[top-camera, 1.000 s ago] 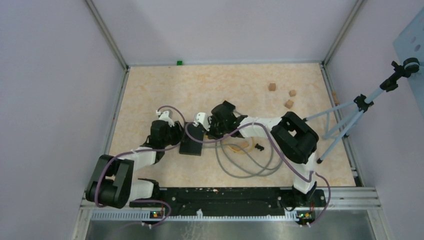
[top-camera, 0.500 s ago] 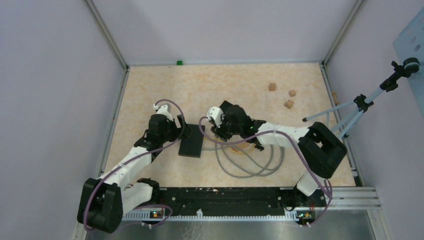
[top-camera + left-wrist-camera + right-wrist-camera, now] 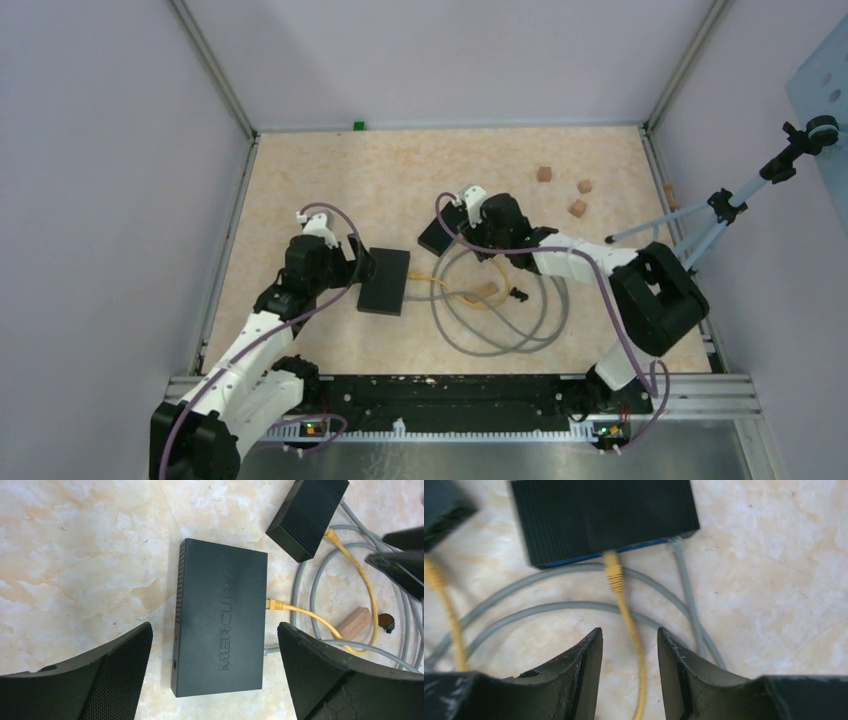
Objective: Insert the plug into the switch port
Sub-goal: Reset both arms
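The black switch (image 3: 385, 281) (image 3: 220, 617) lies flat on the table. A yellow plug (image 3: 274, 604) sits in a port on its right side. Its yellow cable (image 3: 350, 560) runs to a smaller ribbed black box (image 3: 437, 237) (image 3: 604, 515), entering it through a second yellow plug (image 3: 613, 575). My left gripper (image 3: 356, 262) (image 3: 215, 627) stands wide open just left of the switch, its fingers apart from the switch's sides. My right gripper (image 3: 452, 215) (image 3: 629, 632) hovers open by the ribbed box, and the yellow cable lies on the table beneath the gap.
Grey cable loops (image 3: 500, 325) spread right of the switch, with a wooden block (image 3: 485, 291) and a small black part (image 3: 517, 295) among them. Three wooden cubes (image 3: 578, 207) sit at the back right. A tripod (image 3: 700, 225) leans in at the right wall.
Both grippers have opened. The left one rose off the switch. The right one moved up and right, away from the switch to the ribbed box.
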Available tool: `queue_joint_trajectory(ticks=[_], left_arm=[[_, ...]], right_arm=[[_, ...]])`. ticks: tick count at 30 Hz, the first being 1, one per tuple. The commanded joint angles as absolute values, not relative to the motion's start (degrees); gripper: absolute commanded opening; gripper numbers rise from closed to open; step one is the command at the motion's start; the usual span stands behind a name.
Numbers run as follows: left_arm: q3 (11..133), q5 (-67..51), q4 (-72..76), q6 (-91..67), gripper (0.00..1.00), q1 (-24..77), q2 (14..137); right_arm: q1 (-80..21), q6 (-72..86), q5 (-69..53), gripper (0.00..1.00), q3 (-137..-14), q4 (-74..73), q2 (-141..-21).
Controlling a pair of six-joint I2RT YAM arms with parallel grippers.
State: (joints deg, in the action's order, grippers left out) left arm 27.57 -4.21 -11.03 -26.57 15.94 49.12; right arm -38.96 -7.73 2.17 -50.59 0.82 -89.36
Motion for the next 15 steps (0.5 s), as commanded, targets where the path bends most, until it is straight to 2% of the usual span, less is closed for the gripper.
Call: queue_joint_trajectory(ticks=[1, 6, 10, 13, 15], left_arm=[[27.31, -6.22, -10.87, -24.84, 0.99, 15.82, 48.10], [27.05, -9.60, -13.07, -25.08, 0.99, 15.82, 46.06], [25.99, -11.05, -12.99, -26.32, 0.99, 15.81, 43.89], [26.36, -11.22, -13.90, -26.63, 0.98, 15.81, 43.13], [27.69, -10.96, -15.13, -26.42, 0.99, 15.80, 42.73]], right_arm=[[-33.24, -9.09, -2.24, 0.42, -57.52, 0.77, -96.92], [-32.31, -12.02, -6.43, 0.38, -63.24, 0.09, -104.65], [-32.26, -9.93, -8.38, 0.22, -66.73, 0.09, -108.95], [-32.59, -7.21, -11.10, 0.20, -68.64, 0.18, -110.60], [-33.37, -6.76, -9.87, 0.23, -69.08, 1.17, -109.85]])
